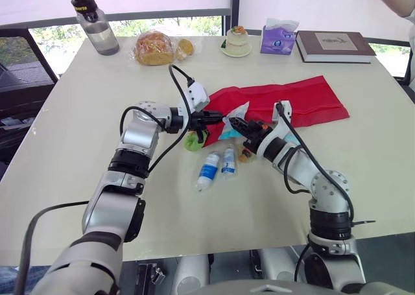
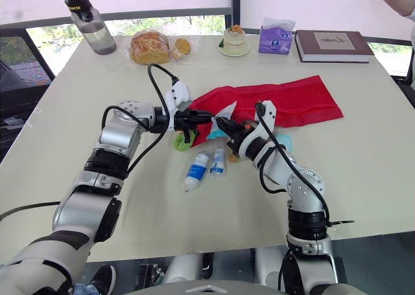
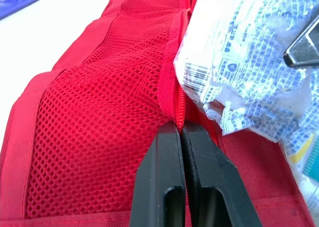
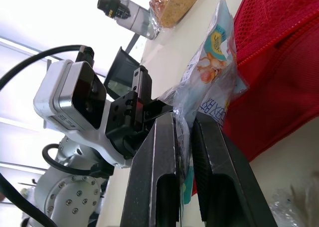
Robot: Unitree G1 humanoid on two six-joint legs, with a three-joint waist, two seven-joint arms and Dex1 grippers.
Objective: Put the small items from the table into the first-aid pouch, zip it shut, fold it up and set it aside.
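My left claw is clamped shut on the zip seam of the red pouch, black fingers pressed together with the mesh panel spreading away from them. Just beside it, my right claw pinches a clear packet by its lower edge, and the packet rises out of the fingers over the pouch's left end, almost touching the left claw.

The pouch lies unfolded, mesh side up, on the surface — its long axis runs left to right, the left end held up by my left claw. Nearer to me, two small bottles lie side by side, their long axes pointing roughly away from me, with a green item just to their left.
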